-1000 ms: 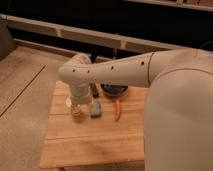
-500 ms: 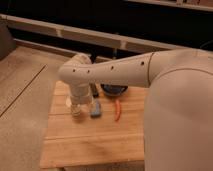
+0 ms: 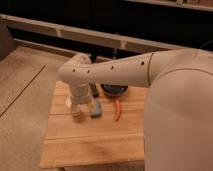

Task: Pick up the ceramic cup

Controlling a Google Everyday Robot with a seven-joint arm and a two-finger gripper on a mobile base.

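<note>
Your gripper [image 3: 76, 110] points straight down below the thick white wrist, well above the left part of the wooden table [image 3: 90, 142]. It is partly open. The ceramic cup [image 3: 70, 104] sits below the gripper, its pale rim peeking out on the left side of the wrist; you cannot tell whether the two touch. Just to the right of the gripper lies a blue block [image 3: 95, 108], and further right a slim orange-red piece [image 3: 117, 109]. Behind those, a dark bowl [image 3: 114, 90] rests near the table's far edge, partly under the arm [image 3: 115, 70].
</note>
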